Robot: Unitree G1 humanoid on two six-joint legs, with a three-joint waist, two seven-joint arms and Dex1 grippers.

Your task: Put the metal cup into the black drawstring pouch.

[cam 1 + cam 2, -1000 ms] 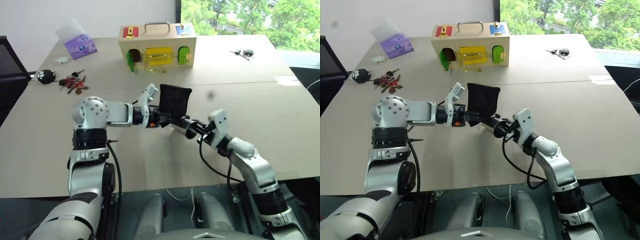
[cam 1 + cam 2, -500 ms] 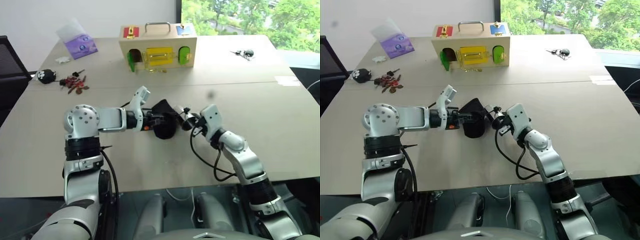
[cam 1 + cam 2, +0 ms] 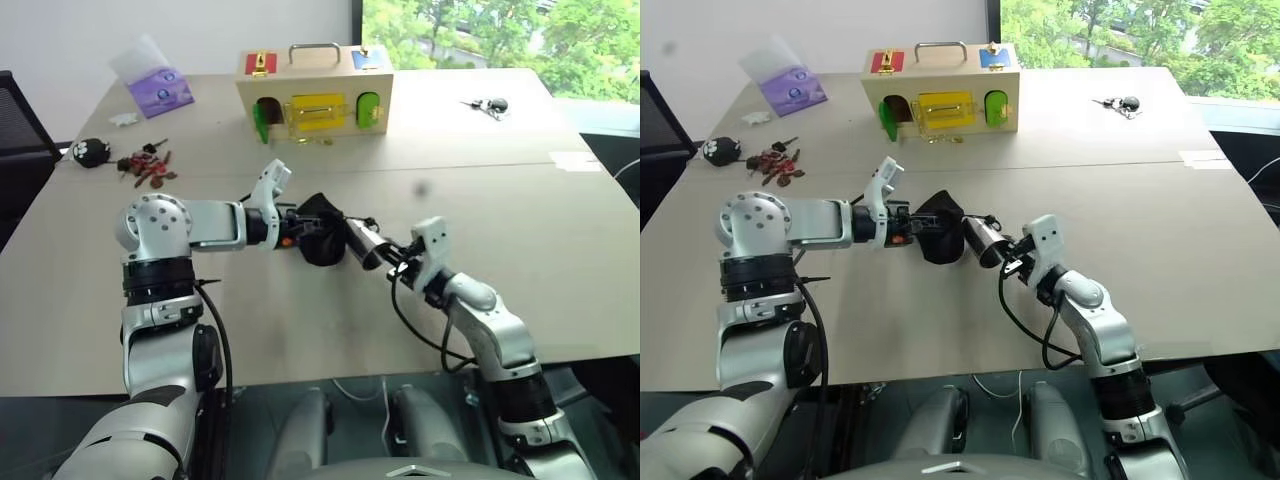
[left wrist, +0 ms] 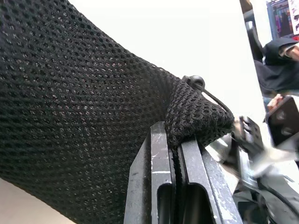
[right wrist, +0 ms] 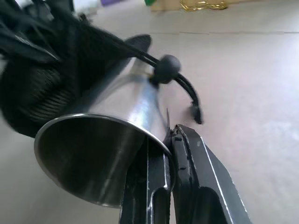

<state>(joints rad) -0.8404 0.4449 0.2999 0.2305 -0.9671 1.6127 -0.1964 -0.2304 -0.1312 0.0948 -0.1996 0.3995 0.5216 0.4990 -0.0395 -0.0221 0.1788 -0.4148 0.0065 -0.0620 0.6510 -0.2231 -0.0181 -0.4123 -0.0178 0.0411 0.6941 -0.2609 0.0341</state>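
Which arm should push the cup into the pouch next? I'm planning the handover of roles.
Right. The right gripper is shut on the metal cup rim, its base at the black drawstring pouch. The left gripper is shut on the pouch fabric.

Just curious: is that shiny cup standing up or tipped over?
Tipped: the metal cup lies sideways, rim pinched by the right pincer, base toward the black pouch.

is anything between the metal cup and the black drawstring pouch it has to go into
No separate object stands between them. The right gripper holds the metal cup by its rim, base end against the black drawstring pouch, which the left gripper pinches by its fabric. Only the pouch's cord with its bead lies across the cup's side.
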